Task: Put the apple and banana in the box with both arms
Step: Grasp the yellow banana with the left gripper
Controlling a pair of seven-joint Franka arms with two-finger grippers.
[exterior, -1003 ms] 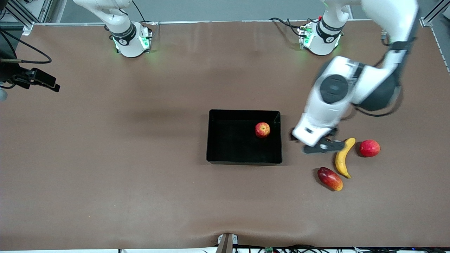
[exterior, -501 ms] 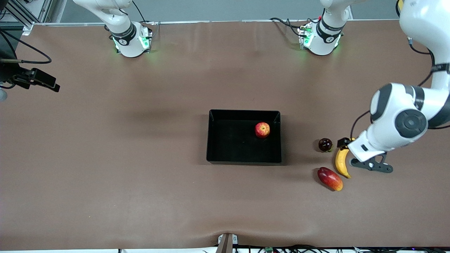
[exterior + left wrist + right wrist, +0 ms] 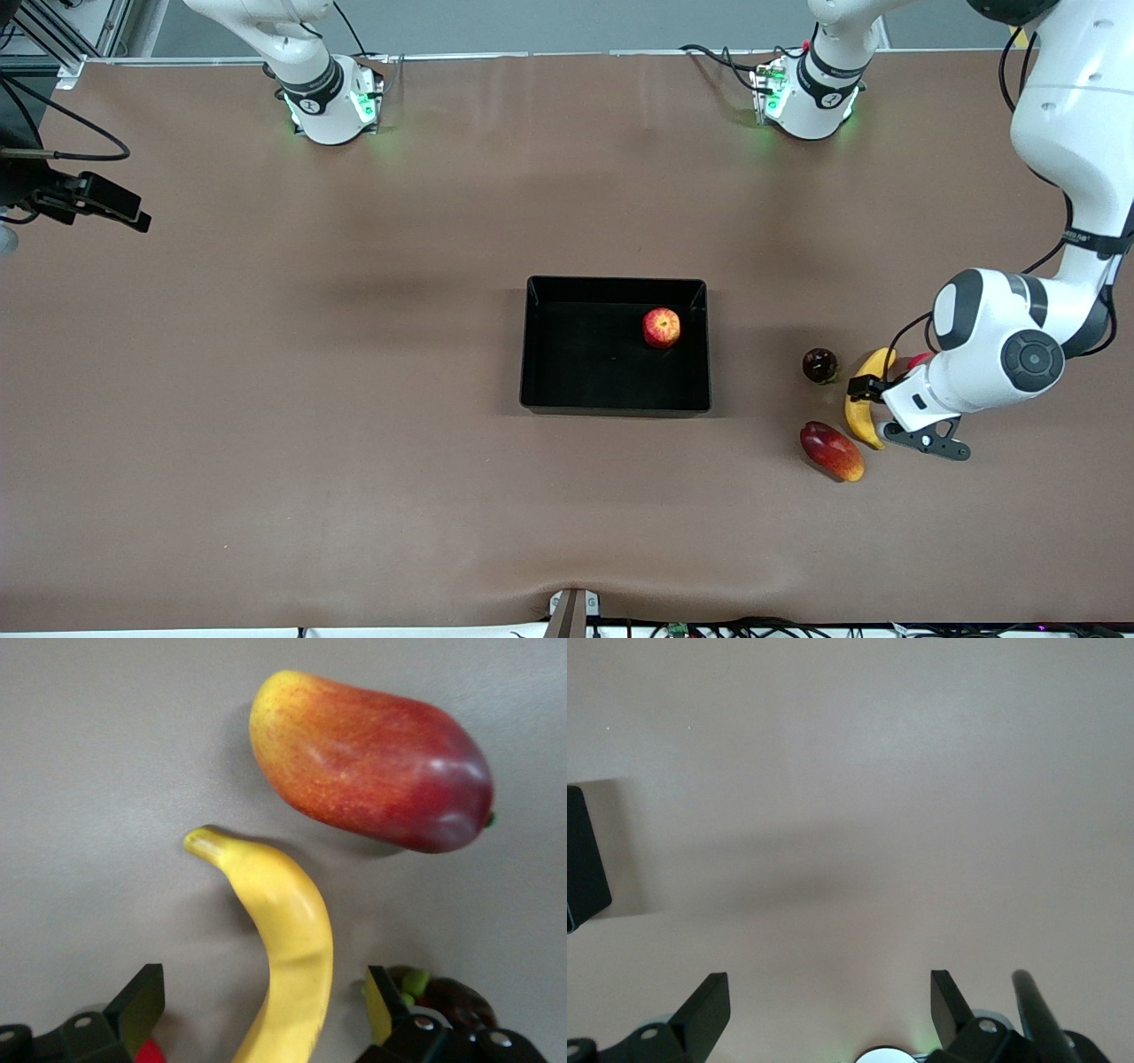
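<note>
1. The right gripper [image 3: 828,1010] waits with fingers spread wide over bare table.
2. The black glossy box [image 3: 542,354] holds the apple [image 3: 661,327] — red, yellow-streaked — near its wall toward the left arm's end.
3. The banana [image 3: 864,399] — curved, yellow — lies beside the mango [image 3: 831,450].
4. The left gripper [image 3: 264,1014] straddles the banana, fingers wide apart.

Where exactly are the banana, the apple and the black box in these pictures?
banana [image 3: 283,930]: left wrist view, middle of its yellow body.
apple [image 3: 661,327]: front view, centre of its red skin, inside the box.
box [image 3: 613,283]: front view, its rim toward the robots' bases.
</note>
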